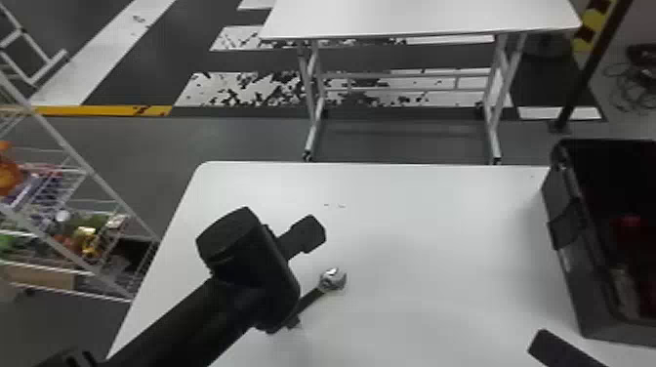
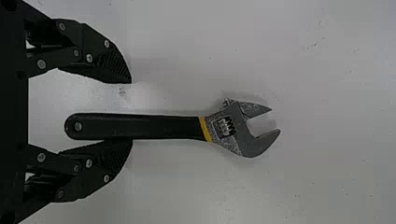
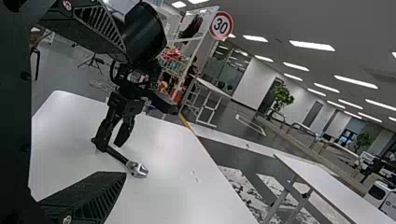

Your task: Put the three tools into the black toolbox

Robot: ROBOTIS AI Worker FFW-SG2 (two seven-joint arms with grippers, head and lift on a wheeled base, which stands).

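Observation:
Over the near left part of the white table, my left gripper is low at the handle end of an adjustable wrench. In the left wrist view the left gripper is open, with the black handle of the wrench between its fingers, close along one of them. The wrench lies flat on the table. My right gripper shows in part at the near right; in the right wrist view the right gripper stands open with nothing held. The black toolbox is at the right, with something red inside its dark interior.
The white table extends between the wrench and the toolbox. A wire rack with colourful goods stands beyond its left edge. Another white table is farther ahead across the floor.

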